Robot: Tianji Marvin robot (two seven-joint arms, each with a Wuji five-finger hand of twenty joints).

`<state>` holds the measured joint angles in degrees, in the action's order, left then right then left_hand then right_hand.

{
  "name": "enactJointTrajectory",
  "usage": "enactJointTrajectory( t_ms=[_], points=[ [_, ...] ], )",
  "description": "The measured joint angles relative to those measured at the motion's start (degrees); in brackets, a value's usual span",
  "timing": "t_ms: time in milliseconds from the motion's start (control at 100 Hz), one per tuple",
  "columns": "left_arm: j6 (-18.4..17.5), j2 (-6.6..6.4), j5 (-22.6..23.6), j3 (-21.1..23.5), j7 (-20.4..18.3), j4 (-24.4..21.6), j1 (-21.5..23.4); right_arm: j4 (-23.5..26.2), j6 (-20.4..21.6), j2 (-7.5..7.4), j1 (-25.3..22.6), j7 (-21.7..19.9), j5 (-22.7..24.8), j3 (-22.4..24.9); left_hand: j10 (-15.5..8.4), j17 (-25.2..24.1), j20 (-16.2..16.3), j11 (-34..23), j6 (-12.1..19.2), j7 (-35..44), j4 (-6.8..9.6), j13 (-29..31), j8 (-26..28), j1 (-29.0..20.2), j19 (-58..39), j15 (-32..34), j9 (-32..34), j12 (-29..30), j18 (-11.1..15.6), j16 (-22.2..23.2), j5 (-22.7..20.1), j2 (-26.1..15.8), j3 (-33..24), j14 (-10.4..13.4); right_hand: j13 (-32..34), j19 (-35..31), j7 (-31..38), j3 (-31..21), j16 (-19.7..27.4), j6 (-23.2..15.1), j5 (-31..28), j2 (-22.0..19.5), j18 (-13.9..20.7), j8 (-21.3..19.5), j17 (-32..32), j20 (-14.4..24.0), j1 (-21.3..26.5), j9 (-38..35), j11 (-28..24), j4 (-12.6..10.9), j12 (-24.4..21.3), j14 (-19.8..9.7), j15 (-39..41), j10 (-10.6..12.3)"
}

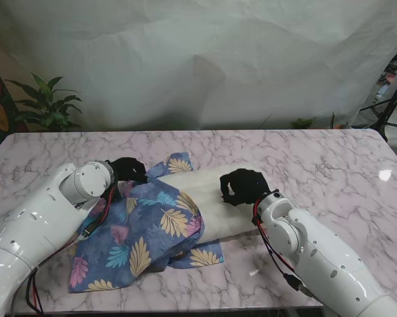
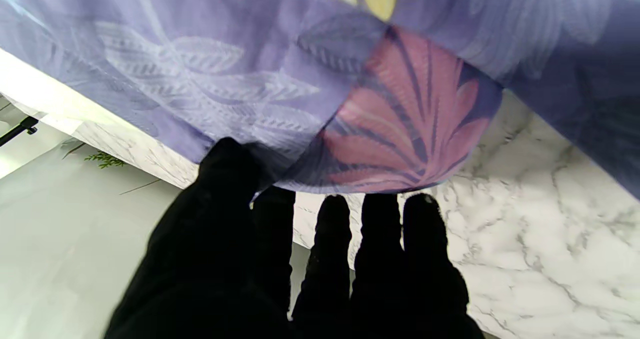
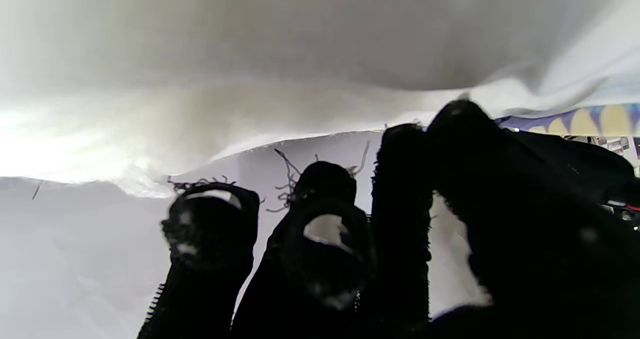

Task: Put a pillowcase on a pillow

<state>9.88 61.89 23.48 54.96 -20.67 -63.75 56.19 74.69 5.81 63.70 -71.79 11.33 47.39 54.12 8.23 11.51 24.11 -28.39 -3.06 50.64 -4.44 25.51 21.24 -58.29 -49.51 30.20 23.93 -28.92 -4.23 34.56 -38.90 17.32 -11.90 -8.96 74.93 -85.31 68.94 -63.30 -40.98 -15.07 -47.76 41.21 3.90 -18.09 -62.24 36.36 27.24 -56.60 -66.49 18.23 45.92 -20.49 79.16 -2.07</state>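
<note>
A white pillow (image 1: 215, 198) lies across the middle of the marble table (image 1: 330, 165). Its left half is inside a blue pillowcase (image 1: 142, 234) printed with yellow and pink leaves. My left hand (image 1: 127, 170) is at the pillowcase's far left edge. In the left wrist view its thumb (image 2: 225, 171) touches the hem of the pillowcase (image 2: 350, 104), and the fingers (image 2: 422, 224) lie straight beside it. My right hand (image 1: 243, 186) sits on the pillow's bare right end. Its curled fingers (image 3: 320, 199) and thumb press into the white pillow (image 3: 300, 54).
A leafy potted plant (image 1: 47, 105) stands behind the table's far left corner, and a small green sprig (image 1: 302, 123) at the far edge. A black tripod (image 1: 391, 105) stands off the right side. A white cloth backdrop (image 1: 205, 59) hangs behind.
</note>
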Motion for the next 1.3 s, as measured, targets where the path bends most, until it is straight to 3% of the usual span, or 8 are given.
enactJointTrajectory(
  t_ms=[330,810,870,920,1020,1110,1170,1300],
  points=[
    [4.36,3.16,-12.23,0.37,4.85,4.16,-1.45,1.67,0.52,0.11,-1.05,1.79,0.56,1.13,0.82,23.03,-2.99,5.31,-2.40,9.77,-0.36,25.86,11.80,-8.60,-6.14,-2.35,29.96,3.01,-7.33,-9.23,7.38,0.37,-0.78,-3.56,0.00,0.08,0.00,0.00,0.00,0.00,0.00,-0.03,0.00,0.00,0.00,0.00,0.00,0.00,0.00,0.00,-0.01,0.00,0.00,-0.01],
    [5.01,4.14,-18.74,1.37,0.99,2.12,-1.60,5.80,-0.31,-0.17,-2.22,0.17,4.65,1.68,-0.75,26.82,-4.28,-1.60,-2.42,10.55,-3.31,30.55,19.98,-8.48,-11.20,1.32,32.87,-1.53,-7.45,-5.76,10.17,0.45,-5.03,-2.07,-2.74,5.92,-0.07,-0.01,1.01,-1.98,2.45,-3.61,-2.10,0.00,4.43,-0.29,0.01,3.71,1.62,-0.01,-0.84,0.81,-5.22,0.37],
    [4.93,3.92,-17.35,0.99,-0.31,2.00,-1.89,8.80,-3.04,-0.68,-3.39,-5.35,7.91,2.82,-0.76,26.81,-4.28,-1.61,-2.42,10.54,-3.31,30.55,20.06,-8.48,-11.20,1.32,32.87,-1.56,-7.45,-5.67,10.19,0.45,-5.03,-1.95,-9.10,14.57,-3.40,0.61,4.05,-1.44,8.27,-4.90,-7.97,1.76,13.26,-1.27,-1.92,10.22,6.44,-0.02,-4.49,4.96,-18.32,1.01],
    [4.86,3.71,-16.88,0.95,-0.82,1.83,-1.98,10.41,-3.10,-1.15,-4.31,-8.04,10.46,3.93,-0.77,26.81,-4.28,-1.62,-2.42,10.55,-3.31,30.56,20.12,-8.48,-11.20,1.32,32.87,-1.56,-7.45,-5.66,10.20,0.45,-5.03,-1.83,-15.76,21.76,-12.91,1.00,7.92,2.14,12.78,-6.97,-13.02,-0.01,23.06,-2.95,-8.16,16.56,12.45,-4.39,-9.60,8.76,-32.26,1.86],
    [4.78,3.30,-16.78,0.96,-1.66,1.66,-2.09,12.94,0.08,-2.27,-6.20,-14.90,13.63,6.99,-0.79,26.74,-4.28,-1.62,-2.42,10.54,-3.31,30.56,20.27,-8.48,-11.20,1.32,32.87,-1.57,-7.45,-5.65,10.23,0.45,-5.03,-1.69,-34.29,32.46,-26.06,8.40,19.19,7.52,27.85,-11.59,-19.31,1.90,43.29,-12.65,-16.57,29.79,23.96,-7.05,-20.54,16.50,-55.82,2.95],
    [4.70,2.99,-16.44,0.96,-2.59,1.76,-2.26,17.02,5.89,-3.87,-8.41,-27.45,14.54,10.85,-0.80,26.72,-4.28,-1.62,-2.42,10.55,-3.31,30.56,20.34,-8.48,-11.20,1.32,32.87,-1.57,-7.45,-5.64,10.24,0.45,-5.03,-1.65,-49.18,36.73,-35.60,21.19,25.54,11.62,38.93,-17.95,-20.21,9.50,55.65,-22.91,-19.41,41.59,30.67,-7.88,-27.24,20.05,-63.08,2.85],
    [4.70,2.90,-16.38,0.96,-2.96,2.01,-2.41,19.12,6.56,-5.25,-9.01,-34.20,13.47,11.25,-0.81,26.70,-4.29,-1.62,-2.42,10.54,-3.31,30.55,20.36,-8.48,-11.20,1.32,32.87,-1.58,-7.45,-5.62,10.24,0.45,-5.03,-1.60,-58.27,40.38,-56.26,28.68,29.22,14.40,39.01,-21.17,-20.32,14.63,62.16,-29.38,-22.02,44.31,43.05,-8.60,-32.94,21.85,-66.61,1.38],
    [4.45,2.75,-16.31,0.70,-3.43,2.75,-2.73,20.99,7.32,-6.69,-10.25,-40.98,10.53,12.36,-0.82,26.62,-4.29,-1.62,-2.42,10.55,-3.32,30.55,20.42,-8.48,-11.20,1.32,32.87,-1.58,-7.45,-5.60,10.24,0.45,-5.03,-1.49,-67.77,48.09,-72.22,26.72,32.83,17.85,37.90,-21.08,-22.57,19.67,68.67,-36.13,-27.28,47.02,64.55,-8.89,-39.06,23.72,-72.25,-1.39]
  ],
)
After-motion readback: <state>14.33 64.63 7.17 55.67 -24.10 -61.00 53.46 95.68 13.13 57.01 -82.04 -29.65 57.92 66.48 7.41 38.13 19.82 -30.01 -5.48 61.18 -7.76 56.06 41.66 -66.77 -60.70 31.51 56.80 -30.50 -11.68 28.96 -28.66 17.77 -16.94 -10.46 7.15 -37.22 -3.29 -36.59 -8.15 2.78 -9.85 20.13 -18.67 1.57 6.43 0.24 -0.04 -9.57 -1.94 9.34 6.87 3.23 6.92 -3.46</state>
